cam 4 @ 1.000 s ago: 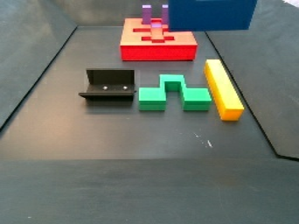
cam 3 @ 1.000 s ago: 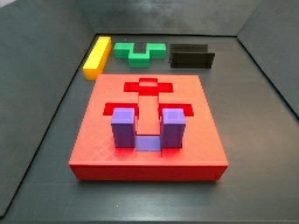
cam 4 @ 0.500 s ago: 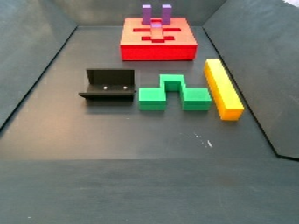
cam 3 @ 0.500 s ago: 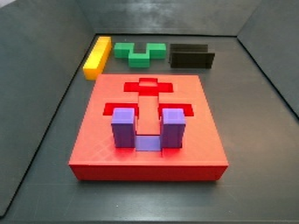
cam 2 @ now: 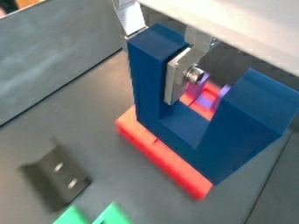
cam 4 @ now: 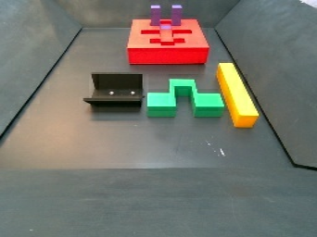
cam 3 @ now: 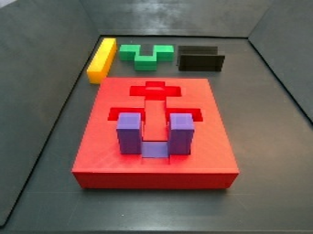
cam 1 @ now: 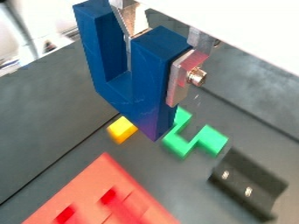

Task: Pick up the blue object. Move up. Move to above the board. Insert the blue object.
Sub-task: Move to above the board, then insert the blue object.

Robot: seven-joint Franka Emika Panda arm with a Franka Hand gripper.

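Observation:
In both wrist views my gripper (cam 1: 156,52) (cam 2: 156,48) is shut on one prong of the dark blue U-shaped object (cam 1: 128,74) (cam 2: 176,114) and holds it in the air, prongs up. The red board (cam 3: 153,160) (cam 4: 168,54) lies flat, with its cross-shaped recess open and a purple U-shaped block (cam 3: 153,137) (cam 4: 165,13) standing in it. In a wrist view the board (cam 2: 158,149) lies under the blue object; in a wrist view it (cam 1: 93,192) lies off to one side. Neither the gripper nor the blue object shows in the side views.
A green block (cam 3: 146,55) (cam 4: 186,100), a yellow bar (cam 3: 102,59) (cam 4: 238,93) and the dark fixture (cam 3: 202,59) (cam 4: 114,91) lie in a row on the dark floor beyond the board. Low walls bound the floor.
One second ago the blue object showed at the top edge of a side view; it has since moved out of that view. Nothing on the floor has moved.

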